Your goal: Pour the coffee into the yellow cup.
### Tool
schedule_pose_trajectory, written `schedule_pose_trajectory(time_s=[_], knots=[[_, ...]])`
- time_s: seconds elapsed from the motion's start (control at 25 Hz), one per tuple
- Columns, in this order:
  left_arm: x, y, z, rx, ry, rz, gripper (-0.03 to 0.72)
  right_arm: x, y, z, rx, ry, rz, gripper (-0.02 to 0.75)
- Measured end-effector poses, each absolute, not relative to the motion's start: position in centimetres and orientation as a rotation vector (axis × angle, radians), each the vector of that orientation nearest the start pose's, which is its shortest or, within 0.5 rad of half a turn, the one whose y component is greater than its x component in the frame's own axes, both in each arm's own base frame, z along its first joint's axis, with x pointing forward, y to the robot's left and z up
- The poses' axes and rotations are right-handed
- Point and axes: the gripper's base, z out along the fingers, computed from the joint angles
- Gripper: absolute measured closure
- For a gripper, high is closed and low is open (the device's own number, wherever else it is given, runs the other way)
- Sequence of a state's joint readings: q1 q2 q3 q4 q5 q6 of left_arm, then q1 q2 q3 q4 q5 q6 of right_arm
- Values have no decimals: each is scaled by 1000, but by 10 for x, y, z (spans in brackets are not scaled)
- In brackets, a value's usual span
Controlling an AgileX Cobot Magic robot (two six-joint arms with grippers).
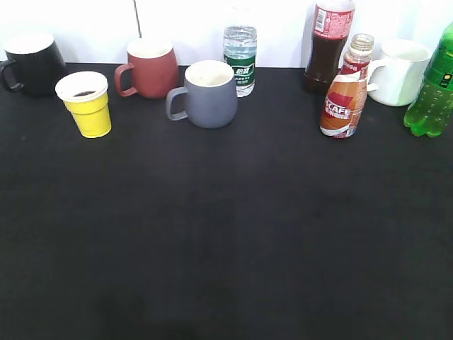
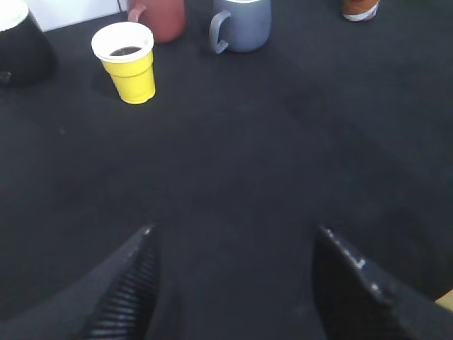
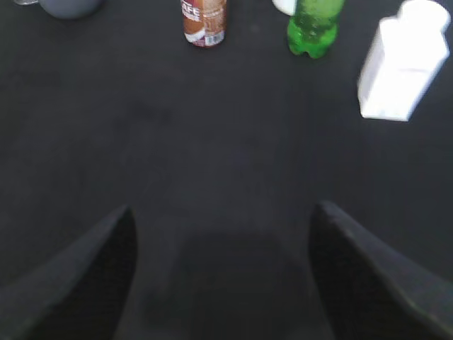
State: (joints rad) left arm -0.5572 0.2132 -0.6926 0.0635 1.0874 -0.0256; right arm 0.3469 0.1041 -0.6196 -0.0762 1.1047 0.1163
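The coffee bottle [image 1: 345, 100] stands upright at the back right of the black table, without a cap; its lower part shows in the right wrist view [image 3: 204, 21]. The yellow cup [image 1: 86, 105] stands at the back left with a little dark liquid inside; it also shows in the left wrist view [image 2: 128, 62]. My left gripper [image 2: 233, 234] is open and empty, high over the bare table well in front of the cup. My right gripper [image 3: 221, 211] is open and empty, well in front of the coffee bottle. Neither gripper shows in the exterior view.
Along the back stand a black mug [image 1: 32, 64], a red-brown mug [image 1: 150, 68], a grey mug [image 1: 208, 94], a clear water bottle [image 1: 240, 58], a dark cola bottle [image 1: 328, 44], a white mug [image 1: 400, 71] and a green soda bottle [image 1: 433, 91]. A white object [image 3: 403, 64] lies at the right.
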Motion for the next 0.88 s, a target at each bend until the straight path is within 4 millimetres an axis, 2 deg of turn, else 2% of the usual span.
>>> schedule_pose_trajectory(time_s=[0.08,0.2,0.64,0.76,0.88], knots=[[12,-2,308,565,2069,-271,180,-3,-8,285,-235,2086,184,148],[19,-9,292,575,2093,-293,181,3,-7,279,-236,2063,165,148],[19,-9,288,580,2107,-291,200,3,-8,279,-236,2059,161,148],[19,-7,288,489,2123,-248,200,3,-8,279,-210,2059,146,148],[15,-3,289,343,2113,-179,200,2,-8,279,-76,2065,65,148]])
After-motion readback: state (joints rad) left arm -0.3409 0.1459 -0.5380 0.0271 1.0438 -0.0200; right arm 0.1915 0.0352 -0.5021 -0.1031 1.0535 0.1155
